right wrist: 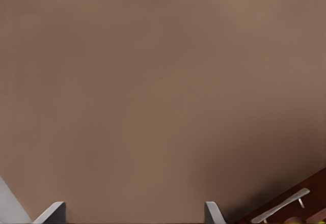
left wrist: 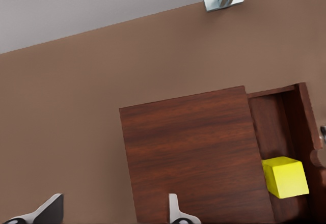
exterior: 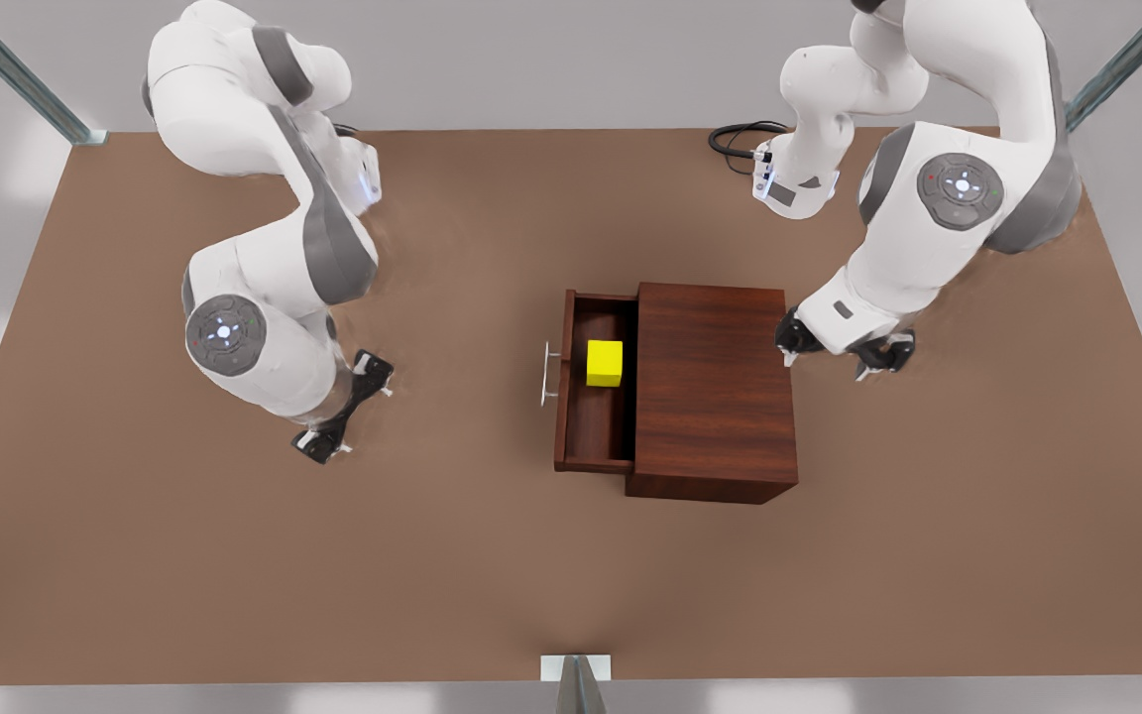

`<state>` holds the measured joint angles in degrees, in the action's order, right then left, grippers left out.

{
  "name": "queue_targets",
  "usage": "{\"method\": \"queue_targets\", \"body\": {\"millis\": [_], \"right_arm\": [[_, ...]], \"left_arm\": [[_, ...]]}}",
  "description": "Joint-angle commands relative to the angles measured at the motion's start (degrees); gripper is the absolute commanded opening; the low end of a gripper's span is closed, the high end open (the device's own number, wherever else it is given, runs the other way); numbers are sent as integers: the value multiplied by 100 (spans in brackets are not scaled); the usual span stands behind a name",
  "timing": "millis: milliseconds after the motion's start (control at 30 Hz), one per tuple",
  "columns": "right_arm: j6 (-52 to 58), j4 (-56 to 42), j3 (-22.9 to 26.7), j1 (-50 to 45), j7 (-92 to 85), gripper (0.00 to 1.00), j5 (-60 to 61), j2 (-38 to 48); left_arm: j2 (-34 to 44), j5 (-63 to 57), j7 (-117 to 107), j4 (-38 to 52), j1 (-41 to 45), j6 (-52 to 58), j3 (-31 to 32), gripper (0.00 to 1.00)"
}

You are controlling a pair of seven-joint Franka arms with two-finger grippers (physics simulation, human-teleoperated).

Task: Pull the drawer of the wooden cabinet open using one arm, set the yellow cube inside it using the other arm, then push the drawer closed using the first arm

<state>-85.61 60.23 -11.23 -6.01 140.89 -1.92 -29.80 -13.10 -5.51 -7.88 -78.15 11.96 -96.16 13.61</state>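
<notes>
The wooden cabinet (exterior: pixel 715 387) stands mid-table with its drawer (exterior: pixel 596 426) pulled out toward the front view's left. Inside the drawer rests the yellow cube (exterior: pixel 605 363), untouched by either gripper. A silver bar handle (exterior: pixel 549 374) runs across the drawer front. My left gripper (exterior: pixel 826 365) hovers at the cabinet's edge on the front view's right, open and empty. In the left wrist view, the left gripper (left wrist: pixel 112 214) sits over the cabinet (left wrist: pixel 188 152), with the cube (left wrist: pixel 285 177) in the drawer (left wrist: pixel 270 127) beyond. My right gripper (exterior: pixel 348 409) stands open and empty, well to the front view's left of the handle (right wrist: pixel 282 206).
The brown table (exterior: pixel 234 555) stretches wide around the cabinet. A black cable (exterior: pixel 735 139) lies near the far edge by the base of the arm on the front view's right. Metal posts stand at the far corners, and another (exterior: pixel 576 679) stands at the near edge's middle.
</notes>
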Motion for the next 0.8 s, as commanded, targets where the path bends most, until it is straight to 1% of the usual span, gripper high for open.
{"method": "queue_targets", "body": {"millis": [0, 33, 67, 100, 133, 167, 267, 333, 433, 533, 633, 700, 767], "right_arm": [[-183, 919, -19, 873, -7871, 100, -186, 466], [-975, 1658, 7, 1032, -9314, 100, -238, 756], [-1151, 2238, 174, 1058, -11132, 100, -326, 1046], [-1151, 2792, 367, 1032, -12574, 100, -327, 1371], [-1134, 3319, 490, 1023, -13727, 100, -318, 1714], [-1037, 3505, 508, 1032, -13816, 100, -291, 1829], [-879, 3347, 517, 1049, -13658, 100, -283, 1706], [-826, 3215, 561, 1075, -13676, 100, -274, 1697], [-738, 3144, 570, 1190, -13711, 100, -274, 1697], [-738, 3109, 570, 1260, -13711, 100, -274, 1697], [-729, 3048, 561, 1260, -13711, 100, -274, 1697], [-729, 3048, 552, 1260, -13711, 100, -274, 1697], [-729, 3048, 561, 1260, -13720, 100, -274, 1697]], "left_arm": [[-429, -204, -3596, 554, 702, 299, 1, 100], [-789, -406, -4317, 889, 1071, 299, 1, 100], [-1343, -503, -5266, 1477, 1441, 273, -16, 100], [-1800, -582, -5987, 1979, 1731, 220, -51, 100], [-2108, -811, -6654, 2129, 2021, -103, -69, 100], [-2284, -828, -7225, 2146, 2222, -490, -86, 100], [-2802, -1118, -8369, 2454, 2908, -1212, -148, 100], [-2961, -1171, -8493, 2471, 3304, -1344, -464, 100], [-3277, -1338, -8783, 2489, 3744, -1871, -667, 100], [-3506, -1452, -8818, 2480, 3884, -2161, -693, 100], [-3550, -1523, -8827, 2375, 4016, -2162, -675, 100], [-3646, -1804, -8827, 2041, 4087, -2170, -675, 100], [-3717, -1804, -8836, 2032, 4148, -2179, -675, 100]]}}
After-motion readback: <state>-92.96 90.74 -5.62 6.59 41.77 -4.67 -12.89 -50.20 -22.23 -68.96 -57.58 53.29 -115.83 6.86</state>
